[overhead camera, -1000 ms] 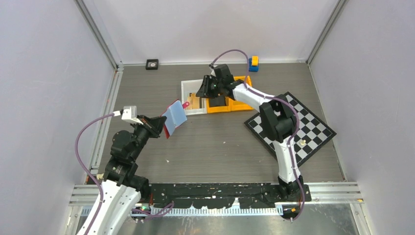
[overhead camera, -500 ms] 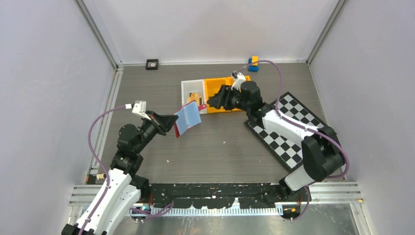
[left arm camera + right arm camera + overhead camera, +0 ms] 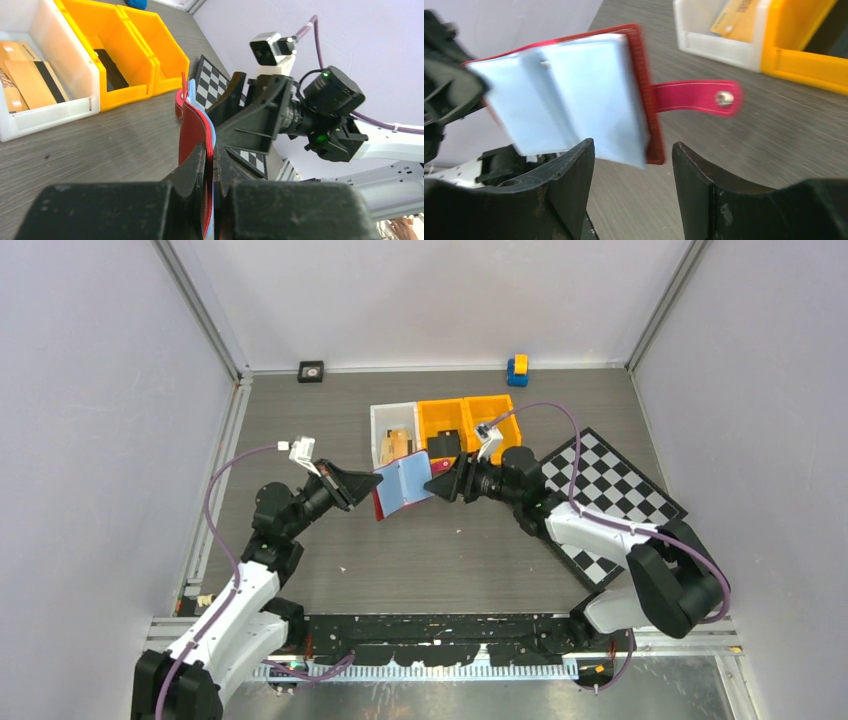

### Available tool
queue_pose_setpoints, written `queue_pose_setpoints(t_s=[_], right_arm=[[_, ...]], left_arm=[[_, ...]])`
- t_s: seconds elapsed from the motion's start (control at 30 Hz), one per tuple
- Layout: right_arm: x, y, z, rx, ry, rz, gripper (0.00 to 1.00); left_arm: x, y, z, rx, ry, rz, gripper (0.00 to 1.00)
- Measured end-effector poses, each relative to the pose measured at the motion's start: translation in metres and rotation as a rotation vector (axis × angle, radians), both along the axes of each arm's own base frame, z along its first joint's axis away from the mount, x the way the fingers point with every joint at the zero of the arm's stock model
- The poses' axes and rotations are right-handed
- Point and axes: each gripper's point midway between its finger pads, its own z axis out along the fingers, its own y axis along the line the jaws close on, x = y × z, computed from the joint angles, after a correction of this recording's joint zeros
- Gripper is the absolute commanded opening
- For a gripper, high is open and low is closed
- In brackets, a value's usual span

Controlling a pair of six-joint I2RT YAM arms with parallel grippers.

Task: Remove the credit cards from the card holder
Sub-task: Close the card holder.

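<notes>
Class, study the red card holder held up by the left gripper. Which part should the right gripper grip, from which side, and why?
Grip the free edge of the pale sleeves of the card holder, coming from the side opposite the left gripper, which pinches its other end. The sleeves fan out in mid-air towards the open right gripper.
</notes>
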Motion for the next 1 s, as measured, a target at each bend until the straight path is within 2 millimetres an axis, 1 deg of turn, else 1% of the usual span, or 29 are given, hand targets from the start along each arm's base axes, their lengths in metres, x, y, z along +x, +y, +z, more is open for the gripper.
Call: queue_pose_setpoints(t_s=[0.2, 0.33, 0.53, 0.63, 0.77, 1.0], right_arm=[[-0.028, 0.009, 0.03, 0.072, -0.085, 0.072, 0.62], [-0.039, 0.015, 0.04, 0.098, -0.117, 0.107, 0.62], [-0.05, 0.026, 0.043, 0.116, -0.132, 0.155, 0.62], [-0.052, 0.03, 0.038, 0.114, -0.126, 0.176, 0.62], [-0.057, 0.035, 0.031, 0.108, -0.11, 0.205, 0.62], [-0.059, 0.035, 0.037, 0.119, -0.131, 0.214, 0.62]], left_arm=[[0.005, -0.007, -0.011, -0.003, 0.039, -0.036, 0.0], [0.007, -0.01, -0.015, -0.004, 0.052, -0.054, 0.0], [0.008, -0.024, -0.023, 0.004, 0.078, -0.113, 0.0], [0.008, -0.032, -0.025, 0.007, 0.085, -0.145, 0.0], [0.008, -0.037, -0.026, 0.01, 0.09, -0.17, 0.0], [0.011, -0.042, -0.024, 0.011, 0.081, -0.187, 0.0]])
